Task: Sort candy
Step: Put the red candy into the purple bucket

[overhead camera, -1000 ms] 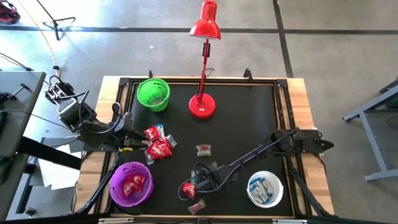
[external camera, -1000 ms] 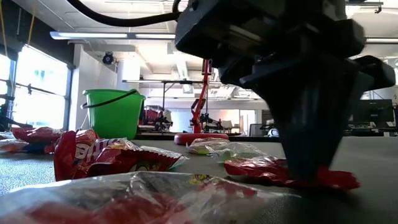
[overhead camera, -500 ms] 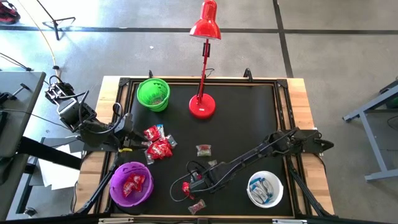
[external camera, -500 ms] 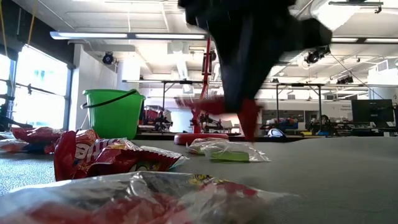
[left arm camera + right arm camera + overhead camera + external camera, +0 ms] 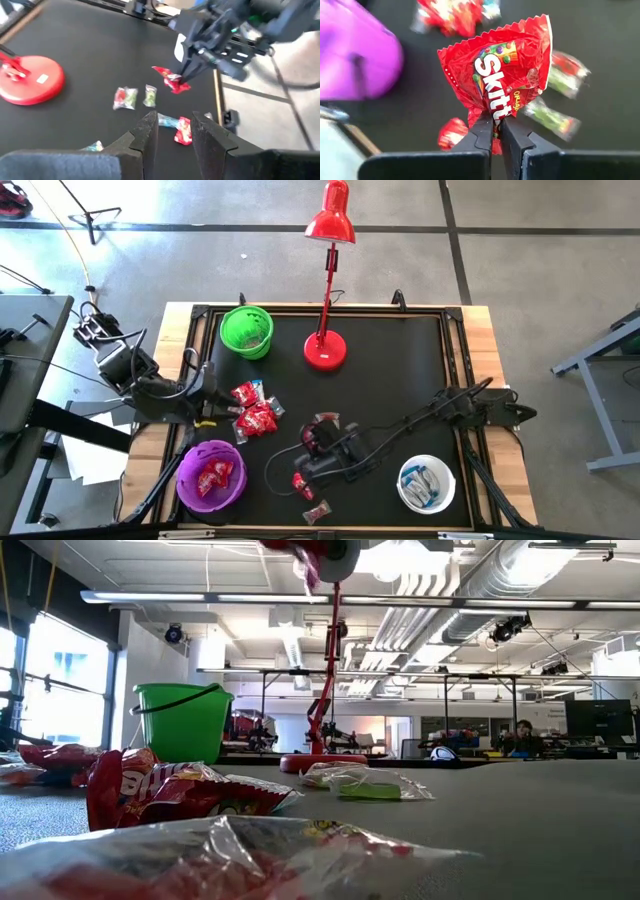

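From above, the right arm reached across the mat, its right gripper over the middle, the purple bowl off to its side. In the right wrist view the fingers were pinched shut on a red Skittles packet, other candy lying below. In the left wrist view, the left gripper stood slightly parted, empty, facing that raised packet.

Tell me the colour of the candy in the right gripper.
Red candy with white lettering; clearest in the right wrist view.
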You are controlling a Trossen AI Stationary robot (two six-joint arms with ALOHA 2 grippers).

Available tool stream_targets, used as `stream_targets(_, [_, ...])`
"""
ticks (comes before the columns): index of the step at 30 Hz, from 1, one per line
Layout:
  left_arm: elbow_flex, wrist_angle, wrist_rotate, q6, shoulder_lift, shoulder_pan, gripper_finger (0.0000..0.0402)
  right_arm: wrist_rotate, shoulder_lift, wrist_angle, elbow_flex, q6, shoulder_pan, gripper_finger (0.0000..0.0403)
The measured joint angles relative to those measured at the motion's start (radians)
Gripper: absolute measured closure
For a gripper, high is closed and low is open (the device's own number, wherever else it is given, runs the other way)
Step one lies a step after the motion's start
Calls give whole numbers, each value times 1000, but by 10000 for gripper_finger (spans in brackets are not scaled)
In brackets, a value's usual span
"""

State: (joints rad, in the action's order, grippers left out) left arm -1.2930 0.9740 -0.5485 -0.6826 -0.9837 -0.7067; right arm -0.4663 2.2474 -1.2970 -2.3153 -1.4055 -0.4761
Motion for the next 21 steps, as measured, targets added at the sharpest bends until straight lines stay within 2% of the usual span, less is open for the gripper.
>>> stream_targets(4, [0,-6,-68,44,-16,0,298,-42,-5,50,-29,43,16,393])
stream_targets(8, [0,-44,-142,96,-32,0,298,-80,-8,190,-41,161,41,393])
stream_targets(13, [0,-131,-158,154,-40,0,298,-115,-12,271,-40,256,70,393])
stream_targets(18, [1,-182,-231,154,-46,0,298,-141,-12,422,-40,397,92,393])
stream_targets(21, [2,-188,-287,136,-61,0,298,-195,-12,524,-40,502,93,393])
